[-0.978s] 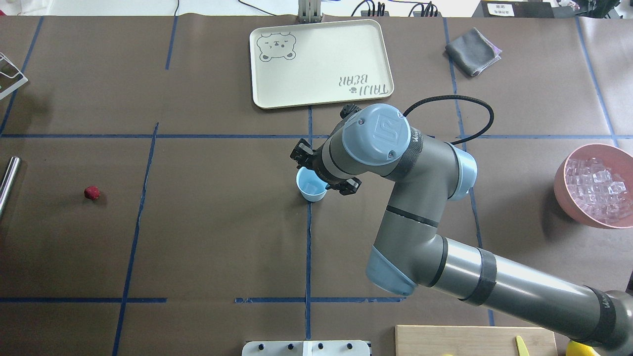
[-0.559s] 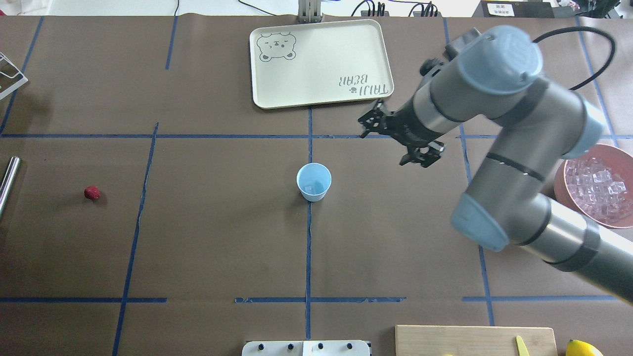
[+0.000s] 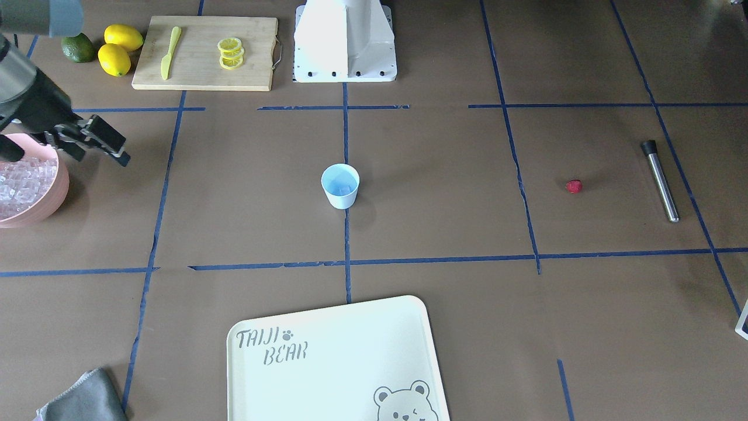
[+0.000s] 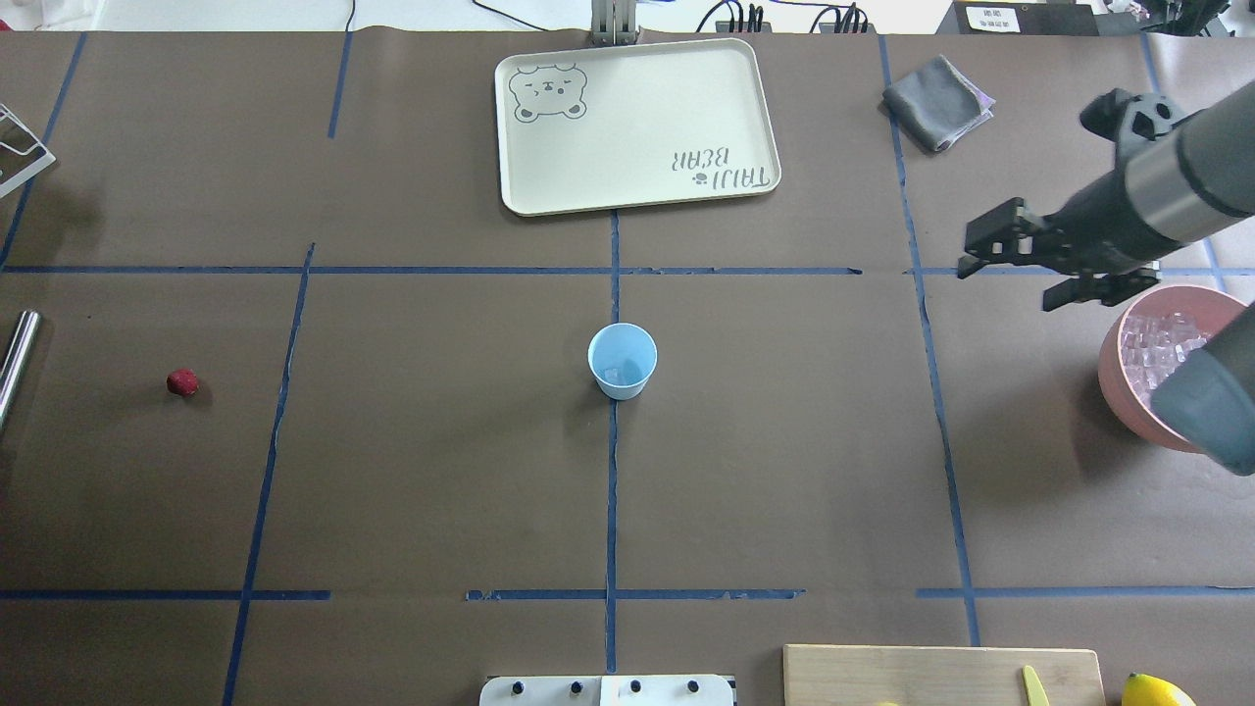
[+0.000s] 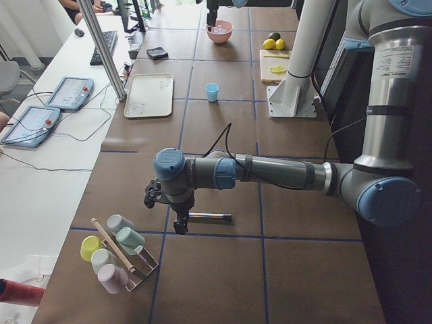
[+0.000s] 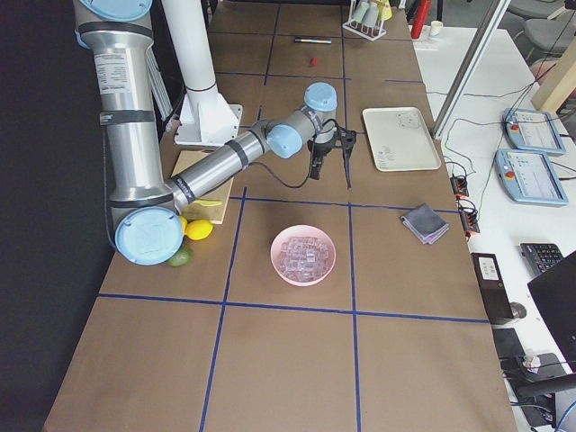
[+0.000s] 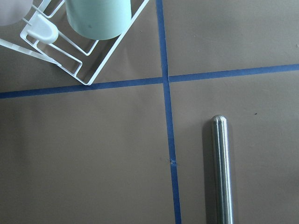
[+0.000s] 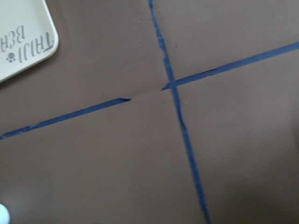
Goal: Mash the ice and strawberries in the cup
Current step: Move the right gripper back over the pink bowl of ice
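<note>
cup [image 4: 622, 361] | mid-table, upright | right fingers [image 4: 1000, 235] spread, well apart from it

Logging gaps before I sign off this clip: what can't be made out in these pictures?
Left tool: seen only small in the left side view; open or shut unclear.
Cup: something clear at the bottom, pieces too small to count.
Pink bowl: partly covered by the right arm overhead, cut by the edge in the front view.
Metal rod: cut by the overhead view's left edge.
</note>
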